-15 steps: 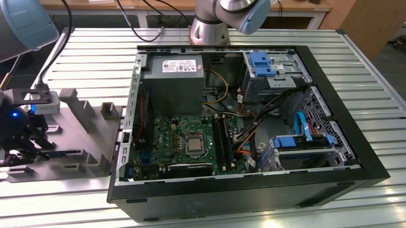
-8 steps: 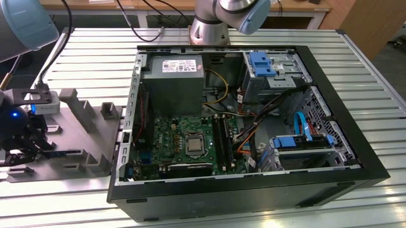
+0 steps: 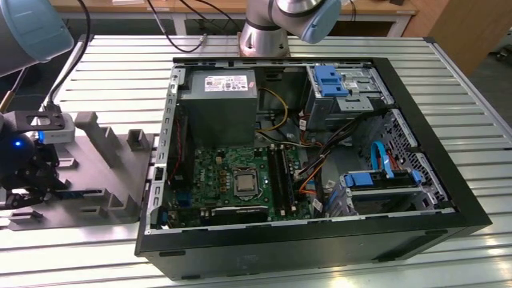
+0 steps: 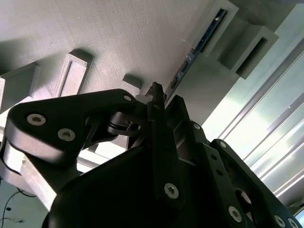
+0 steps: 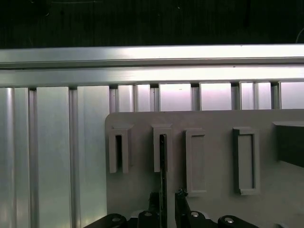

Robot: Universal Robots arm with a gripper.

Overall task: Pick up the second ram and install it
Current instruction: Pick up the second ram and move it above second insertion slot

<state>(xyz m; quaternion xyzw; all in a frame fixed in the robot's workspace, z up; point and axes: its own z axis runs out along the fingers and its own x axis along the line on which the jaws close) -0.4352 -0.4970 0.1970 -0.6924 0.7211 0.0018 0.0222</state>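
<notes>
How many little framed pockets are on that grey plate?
4 in a row in the first wrist view: a narrow pocket, the next pocket holding the second ram, then two wider pockets. Others may lie outside the picture.

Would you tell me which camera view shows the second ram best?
The second wrist view: the second ram shows its blue board along a slot of the grey holder. The first wrist view gives its thin dark edge; the exterior view, a faint blue strip.

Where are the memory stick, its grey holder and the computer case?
Memory stick (image 4: 209,29), second wrist view, its edge in the slot.
Grey holder (image 5: 216,161), first wrist view, bare plate between slots.
Computer case (image 3: 304,246), exterior view, black near wall.
</notes>
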